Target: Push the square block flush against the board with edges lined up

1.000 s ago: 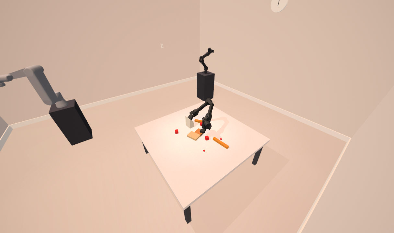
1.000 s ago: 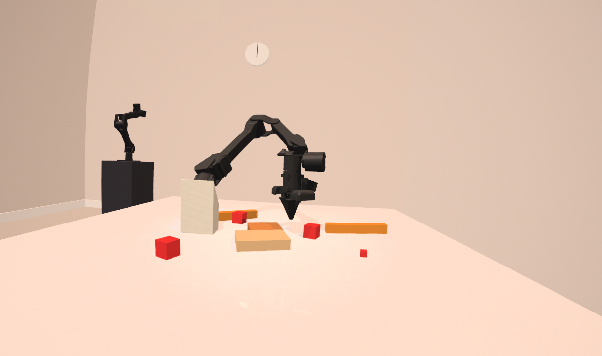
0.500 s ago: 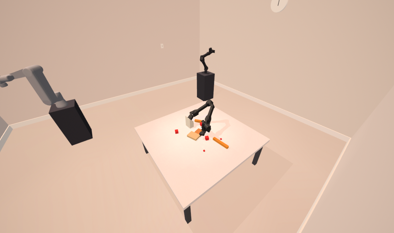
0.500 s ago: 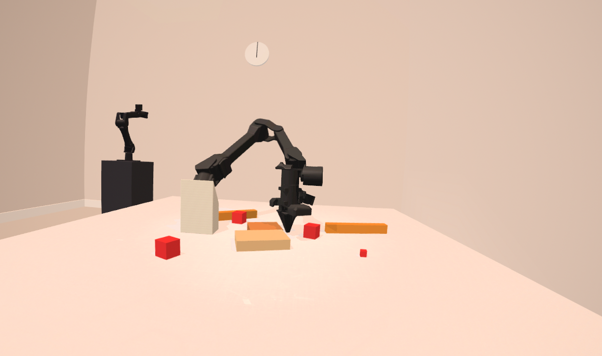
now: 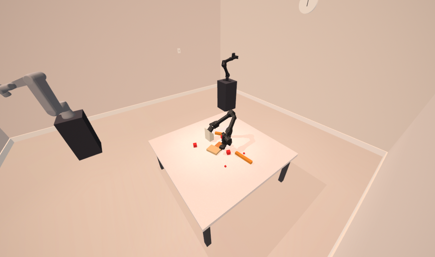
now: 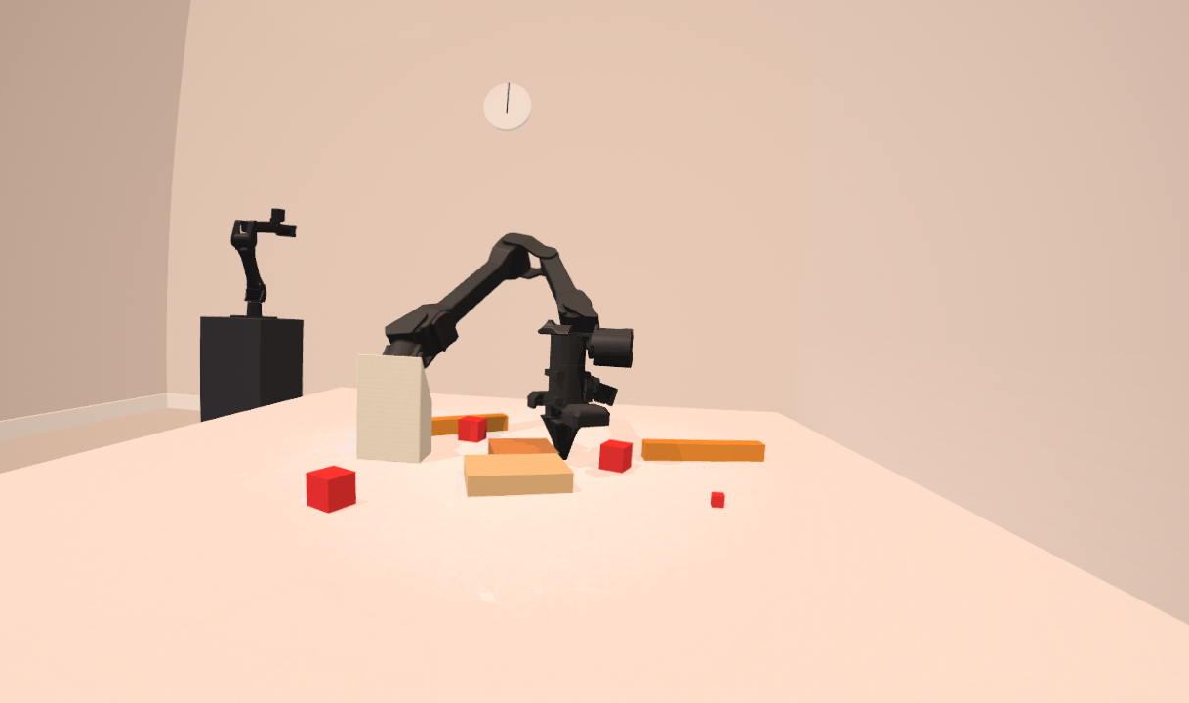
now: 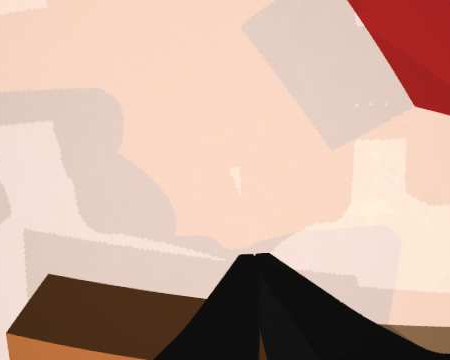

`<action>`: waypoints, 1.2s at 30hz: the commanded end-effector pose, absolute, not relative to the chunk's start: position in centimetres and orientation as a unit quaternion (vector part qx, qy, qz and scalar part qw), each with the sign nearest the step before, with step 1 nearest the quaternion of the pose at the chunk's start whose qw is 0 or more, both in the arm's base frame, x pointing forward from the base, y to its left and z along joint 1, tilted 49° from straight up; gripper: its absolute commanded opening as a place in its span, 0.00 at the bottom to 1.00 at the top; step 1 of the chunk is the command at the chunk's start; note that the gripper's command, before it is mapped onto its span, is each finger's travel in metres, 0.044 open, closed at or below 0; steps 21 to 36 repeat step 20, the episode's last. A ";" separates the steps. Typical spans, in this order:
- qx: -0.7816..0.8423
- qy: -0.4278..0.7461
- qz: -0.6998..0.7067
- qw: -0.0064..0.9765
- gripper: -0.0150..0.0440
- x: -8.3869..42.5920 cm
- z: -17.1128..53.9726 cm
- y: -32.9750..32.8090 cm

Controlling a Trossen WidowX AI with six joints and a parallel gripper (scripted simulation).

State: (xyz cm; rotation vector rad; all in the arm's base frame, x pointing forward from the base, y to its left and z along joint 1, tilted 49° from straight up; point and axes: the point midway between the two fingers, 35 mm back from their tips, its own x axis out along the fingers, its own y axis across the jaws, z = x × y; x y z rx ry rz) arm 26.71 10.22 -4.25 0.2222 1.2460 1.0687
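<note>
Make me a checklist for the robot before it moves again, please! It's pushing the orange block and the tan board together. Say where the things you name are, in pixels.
1. Fingers (image 5: 221, 147) (image 6: 565, 456) shut, nothing between them: ok.
2. Orange block (image 5: 218, 144) (image 6: 518, 446) (image 7: 105, 305) lying flat: ok.
3. Tan board (image 5: 213, 149) (image 6: 517, 474) (image 7: 435, 338) lying flat: ok.
4. One whole block side touching the board: cannot tell, the seam is partly hidden.
5. A block edge even with a board edge: cannot tell.
6. Fingers away from both: not ok, they're down close by.
</note>
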 end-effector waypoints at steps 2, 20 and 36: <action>0.100 0.555 0.477 0.675 0.25 26.2 -4.4 10.1; 0.099 0.555 0.476 0.675 0.25 26.8 -4.3 10.3; 0.099 0.555 0.476 0.675 0.25 26.8 -4.3 10.3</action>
